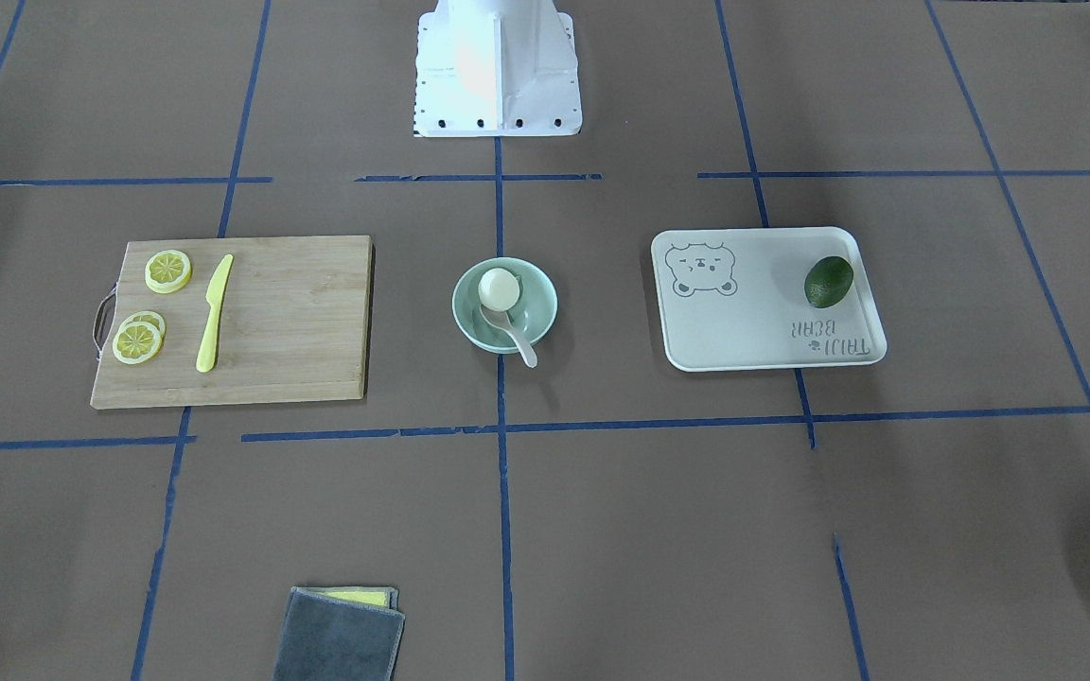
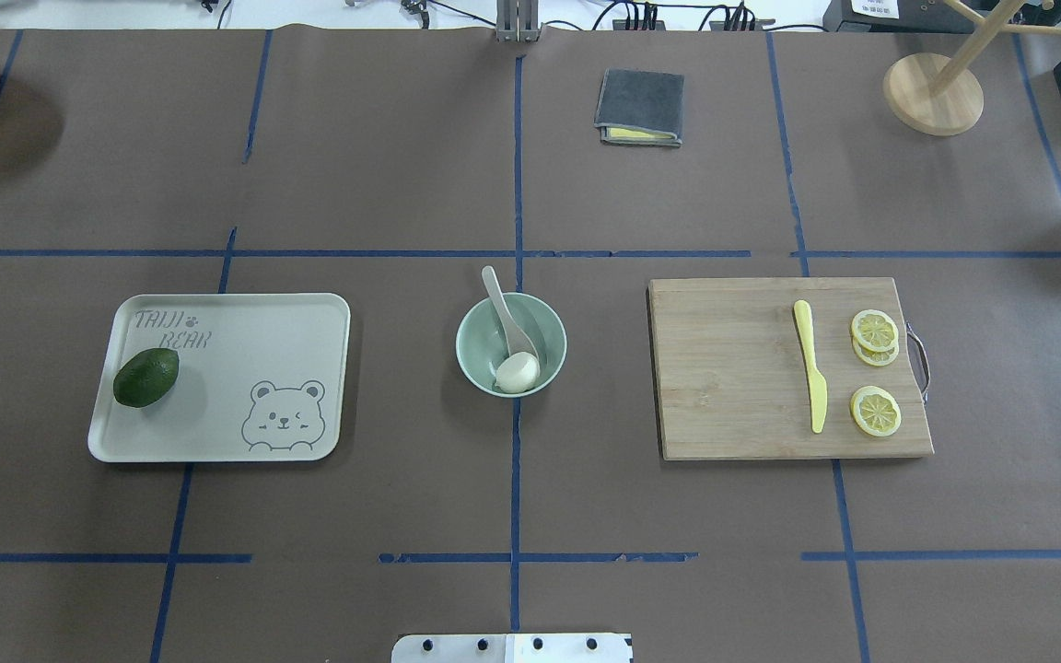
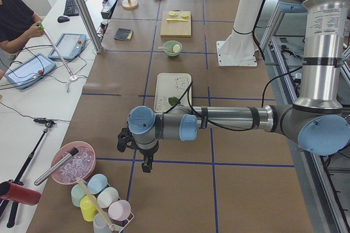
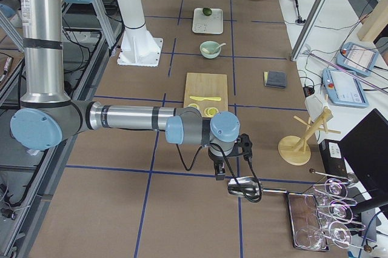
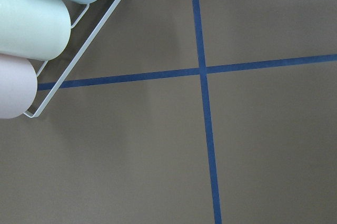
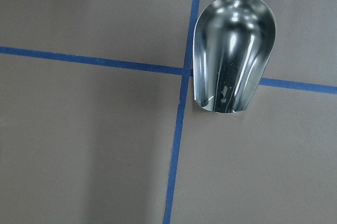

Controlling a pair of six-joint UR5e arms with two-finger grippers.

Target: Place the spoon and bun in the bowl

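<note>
Spoon [image 2: 500, 304] + bun [image 2: 517, 373] were in bowl [image 2: 475, 336], looked done, no nxt move. L gripper [image 3: 146, 165], R gripper [image 4: 219, 175] far off; open/closed: couldn't tell.

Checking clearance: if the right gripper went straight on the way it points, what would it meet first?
Probably the brown paper-covered table straight below the right gripper; the shiny metal scoop lies just beside that line, though depth is unclear.

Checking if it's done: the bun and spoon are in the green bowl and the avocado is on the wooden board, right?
Almost. The bun and spoon are in the bowl, but the avocado lies on the white bear tray, not the wooden board, as the overhead view shows.
</note>
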